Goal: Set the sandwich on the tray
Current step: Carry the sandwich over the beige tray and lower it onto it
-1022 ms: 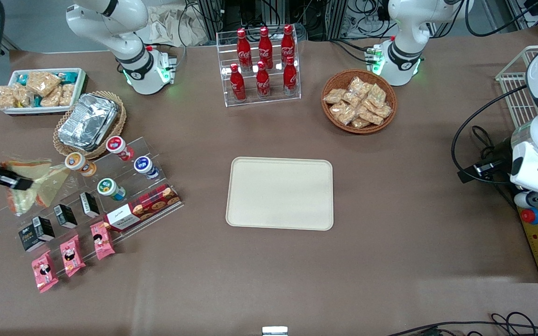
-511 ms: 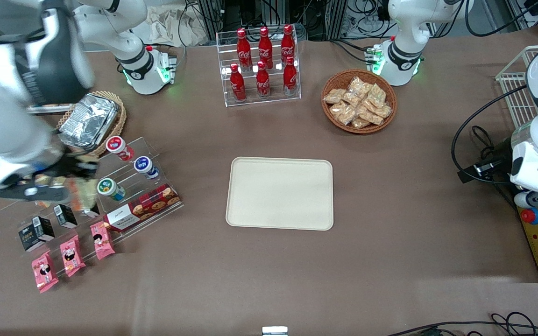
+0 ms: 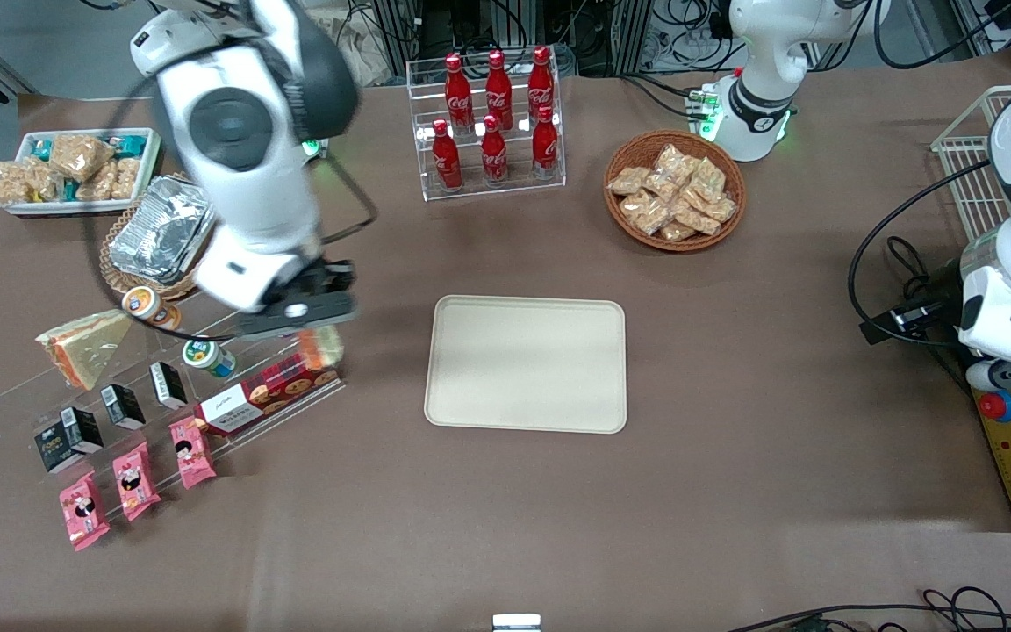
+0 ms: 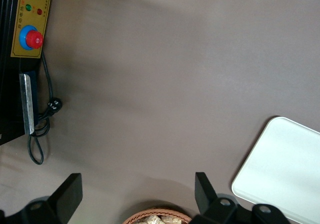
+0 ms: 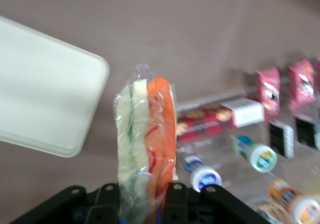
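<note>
A: What has the gripper (image 5: pixel 144 196) got?

B: The sandwich (image 5: pixel 146 149). In the right wrist view its 2 fingers (image 5: pixel 176 198) are drawn in narrow against the wrapped wedge, one on each side, with the pale bread, green and orange-red filling edge standing straight out from them.

A: Where is it over the table (image 3: pixel 505 509)?

B: In the front view the gripper (image 3: pixel 299 314) hangs above the biscuit box (image 3: pixel 267 391) at the end of the clear stepped shelf (image 3: pixel 23 397), with the sandwich (image 3: pixel 319 348) showing just under it. The tray (image 3: pixel 526 363) lies near the gripper, toward the parked arm's end of the table, apart from the sandwich.

A: Does the front view show the grip?

B: No. The arm covers the fingers there; only the orange and pale tip of the wedge shows. The wrist view gives the grip, a corner of the tray (image 5: pixel 45 89) and 3 capped cups (image 5: pixel 262 156) on the shelf.

A: And what does the front view add?

B: A second wedge sandwich (image 3: pixel 82 344), with a broad pale-yellow face, on the shelf well away from the gripper toward the working arm's end.
</note>
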`<state>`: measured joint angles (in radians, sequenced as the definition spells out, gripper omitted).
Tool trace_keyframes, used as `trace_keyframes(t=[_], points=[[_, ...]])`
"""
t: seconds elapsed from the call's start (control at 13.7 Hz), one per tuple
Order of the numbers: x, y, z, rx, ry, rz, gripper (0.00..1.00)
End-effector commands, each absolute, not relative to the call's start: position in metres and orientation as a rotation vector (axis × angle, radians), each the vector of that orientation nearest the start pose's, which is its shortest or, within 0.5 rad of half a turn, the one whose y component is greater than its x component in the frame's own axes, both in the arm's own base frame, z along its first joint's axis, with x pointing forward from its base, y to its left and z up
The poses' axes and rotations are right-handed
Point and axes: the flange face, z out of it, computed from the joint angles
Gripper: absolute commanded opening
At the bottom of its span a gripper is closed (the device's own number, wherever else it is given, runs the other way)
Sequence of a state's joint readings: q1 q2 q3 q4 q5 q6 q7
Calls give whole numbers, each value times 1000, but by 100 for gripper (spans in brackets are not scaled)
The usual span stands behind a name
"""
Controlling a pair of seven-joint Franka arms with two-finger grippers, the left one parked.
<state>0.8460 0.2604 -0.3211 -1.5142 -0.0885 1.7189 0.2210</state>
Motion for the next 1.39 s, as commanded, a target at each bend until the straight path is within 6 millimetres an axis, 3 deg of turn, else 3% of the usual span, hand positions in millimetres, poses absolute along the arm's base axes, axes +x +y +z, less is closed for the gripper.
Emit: trace_keyframes(t=[0.0,0.37,0.8,0.95,1.02,1.17,1.31], points=[[540,379,484,-3156,-705,-74,7],[542,445,410,-2926,-1124,-193,7],[527,505,280,-2818,-1267,-261,7],[527,508,253,-2774,-1373,-275,7],[537,499,241,-2724,-1486,-308,7],[553,490,232,-2640,-1624,-409,7],[563,497,229,-2576,-1724,-478,7]])
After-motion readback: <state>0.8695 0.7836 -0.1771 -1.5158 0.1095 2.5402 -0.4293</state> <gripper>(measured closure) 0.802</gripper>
